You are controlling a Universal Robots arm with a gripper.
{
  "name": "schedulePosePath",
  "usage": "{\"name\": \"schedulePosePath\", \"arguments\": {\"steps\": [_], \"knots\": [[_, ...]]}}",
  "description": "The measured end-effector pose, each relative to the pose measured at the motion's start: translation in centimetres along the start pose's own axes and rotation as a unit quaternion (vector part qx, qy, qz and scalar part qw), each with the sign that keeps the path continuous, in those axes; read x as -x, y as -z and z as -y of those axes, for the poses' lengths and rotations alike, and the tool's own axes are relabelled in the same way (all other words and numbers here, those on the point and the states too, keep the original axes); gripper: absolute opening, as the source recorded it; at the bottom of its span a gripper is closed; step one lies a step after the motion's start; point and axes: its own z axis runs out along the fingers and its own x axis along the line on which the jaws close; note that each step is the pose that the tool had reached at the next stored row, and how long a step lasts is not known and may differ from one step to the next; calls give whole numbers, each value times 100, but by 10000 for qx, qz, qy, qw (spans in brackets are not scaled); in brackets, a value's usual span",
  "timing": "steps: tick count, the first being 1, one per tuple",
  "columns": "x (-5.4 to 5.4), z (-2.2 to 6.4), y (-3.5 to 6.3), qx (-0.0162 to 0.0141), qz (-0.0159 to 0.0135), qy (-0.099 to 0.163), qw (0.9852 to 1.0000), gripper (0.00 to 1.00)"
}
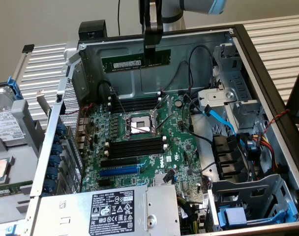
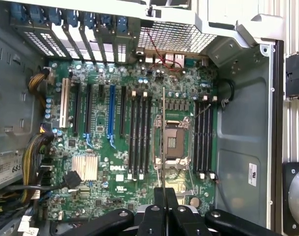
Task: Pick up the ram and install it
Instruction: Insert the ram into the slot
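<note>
Power supply: the grey power supply unit with its black label sits at the near edge of the open computer case in the exterior view.
Blue slot: one blue expansion slot lies just behind the power supply on the green Dell motherboard.
Near memory slots: a bank of long black memory slots lies between the blue slot and the CPU socket.
CPU socket: the CPU socket is mid-board, its metal frame around it.
Far memory slots: a second black bank lies beyond the socket, toward the rear wall.
Ram: the ram hangs level in the air above the far side of the board, clear of every slot. In the wrist view it is edge-on, parallel to the slots and in line with the side of the socket.
Jaws: closed on the ram, gripping its upper edge off-centre, toward the exterior view's right.
Arm: the arm reaches in from above the case.
</note>
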Motion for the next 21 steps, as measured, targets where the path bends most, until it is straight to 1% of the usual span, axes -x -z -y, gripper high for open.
{"name": "schedulePosePath", "arguments": {"steps": [9, 21], "knots": [[-45, 7, -158, -31, 9, -205, 9998, 12], [-131, 15, -365, -44, 13, -295, 9996, 12]]}}
